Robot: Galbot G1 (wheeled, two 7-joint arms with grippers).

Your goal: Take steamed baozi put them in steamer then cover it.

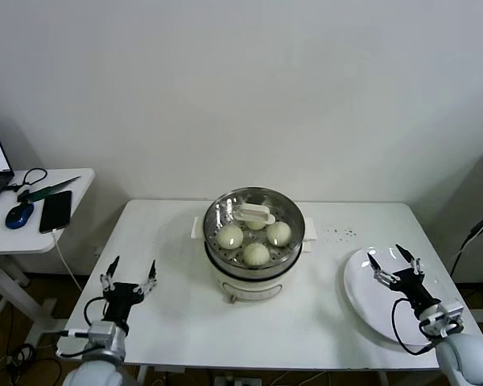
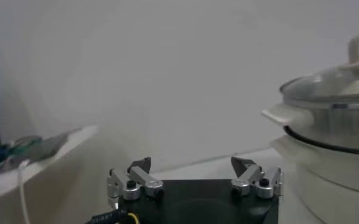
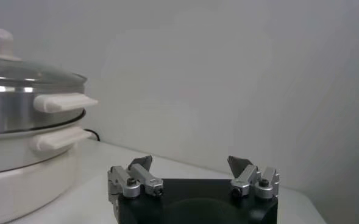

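Both end effectors empty, steamer (image 1: pixel 254 241) — baozi (image 1: pixel 256 253) inside, cover (image 1: pixel 253 217) on

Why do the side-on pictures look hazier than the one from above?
Head view: even light, crisp, with the buns showing through the glass lid. Left wrist view: soft and washed out, the steamer and side desk blurred. Right wrist view: similar haze, though the claw is sharper.

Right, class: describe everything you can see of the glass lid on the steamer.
The glass lid is round and clear, with a metal rim and a white oblong handle on top. It sits level and closed on the shiny steel steamer at the table's centre. Through it, three pale buns are plainly visible, a fourth mostly hidden beneath the handle. Neither pincer touches it.
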